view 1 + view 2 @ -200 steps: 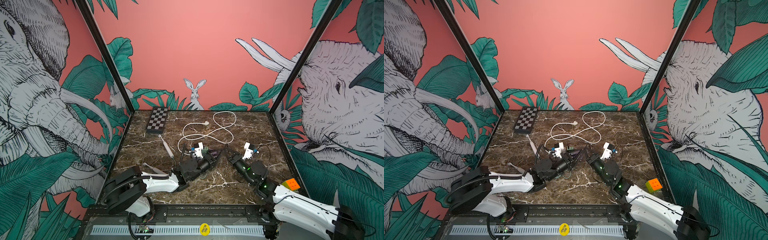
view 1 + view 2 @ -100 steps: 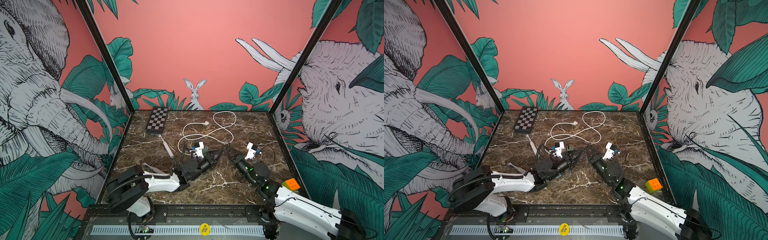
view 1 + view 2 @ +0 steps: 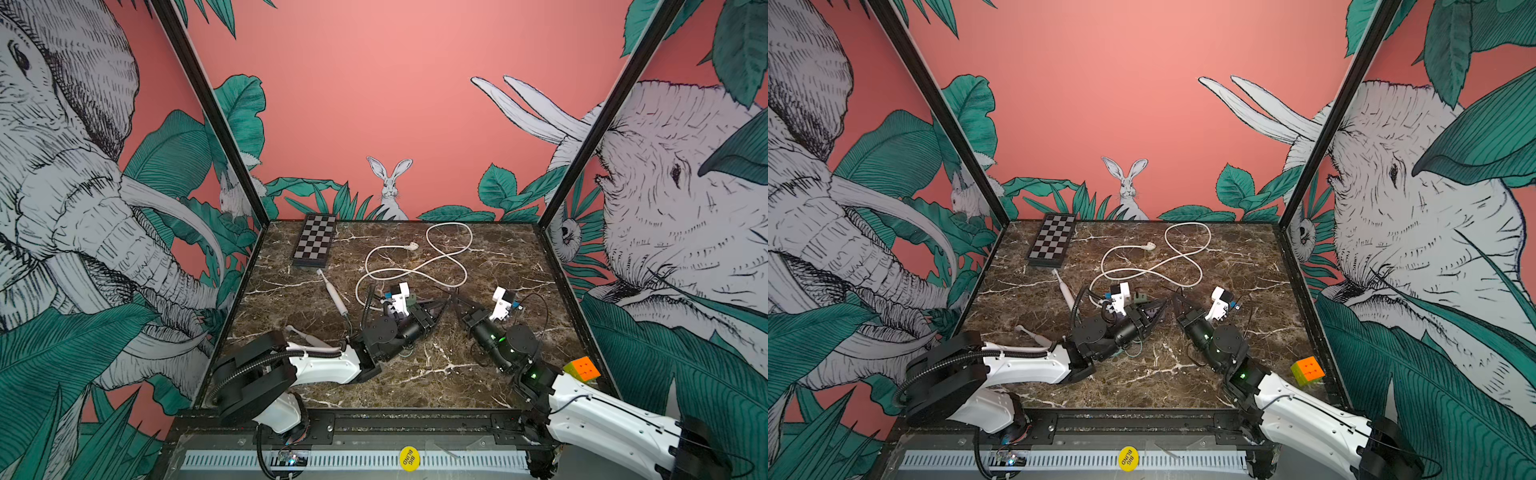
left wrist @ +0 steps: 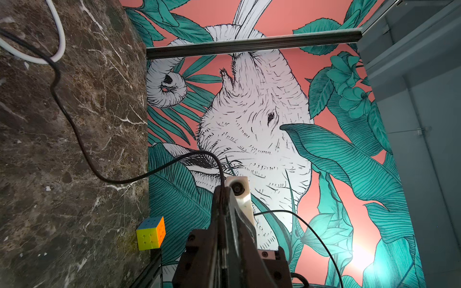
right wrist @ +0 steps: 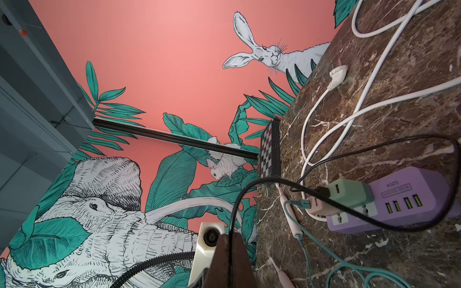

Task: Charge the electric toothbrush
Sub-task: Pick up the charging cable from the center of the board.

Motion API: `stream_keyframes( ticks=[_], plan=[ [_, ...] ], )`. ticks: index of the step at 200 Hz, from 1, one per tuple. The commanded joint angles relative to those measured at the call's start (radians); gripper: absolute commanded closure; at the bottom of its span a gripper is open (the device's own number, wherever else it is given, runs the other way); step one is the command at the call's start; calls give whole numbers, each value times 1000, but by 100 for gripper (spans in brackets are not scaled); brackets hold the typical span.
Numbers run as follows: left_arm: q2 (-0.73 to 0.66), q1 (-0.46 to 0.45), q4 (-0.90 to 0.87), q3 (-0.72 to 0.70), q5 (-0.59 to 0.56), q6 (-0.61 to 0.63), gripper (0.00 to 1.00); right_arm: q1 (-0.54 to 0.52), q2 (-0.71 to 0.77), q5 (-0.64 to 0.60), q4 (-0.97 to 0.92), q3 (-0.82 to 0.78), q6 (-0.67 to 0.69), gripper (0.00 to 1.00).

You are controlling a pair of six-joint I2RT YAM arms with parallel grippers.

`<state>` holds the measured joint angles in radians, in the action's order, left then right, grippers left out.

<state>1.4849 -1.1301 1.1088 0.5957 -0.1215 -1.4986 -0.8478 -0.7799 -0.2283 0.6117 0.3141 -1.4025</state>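
A pale pink electric toothbrush lies on the marble, head toward the chessboard. In the right wrist view a teal cable meets the base of this toothbrush and runs to a pink adapter in the purple power strip. A second toothbrush lies by my left arm. Both grippers hover tip to tip at mid-table. My left gripper is partly open around a thin black cable. My right gripper is shut on the same black cable, which leads to a green adapter.
A looped white cable with a loose plug lies behind the grippers. A folded chessboard sits at the back left. A Rubik's cube rests at the front right edge, beside my right arm. Patterned walls enclose three sides.
My left gripper's jaws have narrowed around the black cable near the right gripper's tip. The right arm's elbow has drifted slightly to the right; the toothbrushes have not moved.
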Motion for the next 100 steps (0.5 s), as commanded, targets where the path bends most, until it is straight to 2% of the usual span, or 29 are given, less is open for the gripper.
stream_keyframes(
  ticks=[1,30,49,100],
  plan=[
    [0,-7,24,34,-4,21,78,4,1,-6,48,-6,-3,100],
    [2,-9,4,40,2,21,71,4,7,-9,46,-8,-9,100],
    [2,-9,2,37,-1,20,77,4,16,-11,40,-9,-5,100],
    [-3,-9,-20,41,-3,28,84,4,22,-9,36,-8,-10,100]
  ],
)
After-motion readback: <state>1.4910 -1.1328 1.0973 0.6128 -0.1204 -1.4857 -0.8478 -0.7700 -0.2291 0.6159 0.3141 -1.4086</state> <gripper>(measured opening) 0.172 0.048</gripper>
